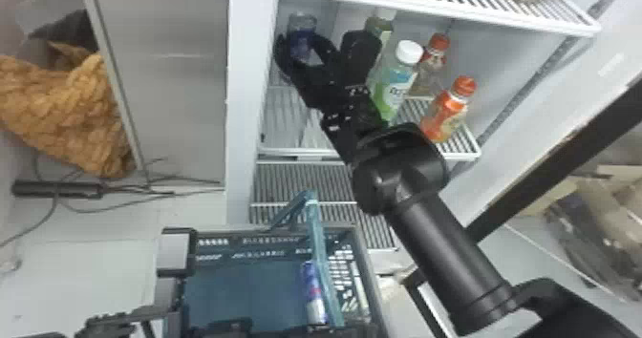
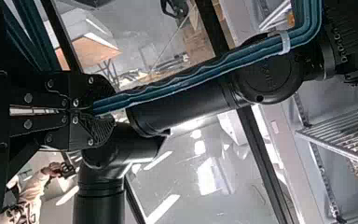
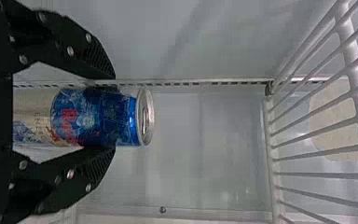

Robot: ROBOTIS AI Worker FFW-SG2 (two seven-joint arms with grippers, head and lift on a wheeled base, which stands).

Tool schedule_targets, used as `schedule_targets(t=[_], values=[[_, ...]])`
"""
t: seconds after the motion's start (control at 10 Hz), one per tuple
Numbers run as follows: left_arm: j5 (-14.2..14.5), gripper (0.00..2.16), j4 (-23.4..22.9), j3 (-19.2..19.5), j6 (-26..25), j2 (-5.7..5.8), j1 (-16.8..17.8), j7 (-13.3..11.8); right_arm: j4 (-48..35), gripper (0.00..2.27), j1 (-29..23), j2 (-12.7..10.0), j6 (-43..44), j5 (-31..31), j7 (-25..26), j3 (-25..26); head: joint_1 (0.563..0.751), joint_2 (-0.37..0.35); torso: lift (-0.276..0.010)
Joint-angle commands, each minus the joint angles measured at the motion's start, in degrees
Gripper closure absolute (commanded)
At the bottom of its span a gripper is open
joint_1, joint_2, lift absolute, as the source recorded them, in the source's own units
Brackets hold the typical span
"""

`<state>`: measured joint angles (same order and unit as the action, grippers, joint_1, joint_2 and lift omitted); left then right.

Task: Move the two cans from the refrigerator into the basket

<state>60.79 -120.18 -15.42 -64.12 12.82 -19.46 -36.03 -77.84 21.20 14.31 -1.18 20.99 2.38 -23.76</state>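
Observation:
Deep in the refrigerator [image 1: 253, 122], at the left of the middle shelf, my right gripper [image 1: 305, 55] is around a blue can [image 1: 302, 32]. The right wrist view has that gripper [image 3: 112, 116] closing on the sides of the can [image 3: 88, 116], whose lid end points beyond the fingertips. A second blue and silver can [image 1: 313, 294] lies in the teal basket [image 1: 375, 294], beside its raised handle [image 1: 317, 246]. A dark part of my left gripper [image 1: 229, 326] is at the bottom edge; in the left wrist view the gripper [image 2: 93, 110] is shut on a teal handle [image 2: 191, 83].
Right of the right gripper stand a green bottle with a white cap [image 1: 394, 84] and an orange-capped bottle [image 1: 444, 115]. A wire shelf [image 1: 444, 12] hangs above, its bars [image 3: 321, 130] close beyond the can. Orange cloth [image 1: 71, 112] is at the far left.

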Motion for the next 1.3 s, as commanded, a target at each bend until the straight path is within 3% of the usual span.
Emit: schedule_targets(t=[0.0,0.7,1.2], values=[[0.0,1.22,0.0,0.0,0.0,0.01,0.1,0.0,-0.1,0.9,0.0,0.0,0.2,0.3,0.1,0.1,0.695,-0.266,-0.276],[0.0,1.22,0.0,0.2,0.6,0.01,-0.4,-0.1,-4.2,0.9,-1.9,0.5,1.2,1.1,-0.2,1.0,0.695,-0.272,-0.276],[0.1,1.22,0.0,0.6,0.7,-0.08,-1.1,-0.1,-12.5,0.9,-8.0,1.5,-2.3,2.8,-2.6,4.0,0.695,-0.261,-0.276]])
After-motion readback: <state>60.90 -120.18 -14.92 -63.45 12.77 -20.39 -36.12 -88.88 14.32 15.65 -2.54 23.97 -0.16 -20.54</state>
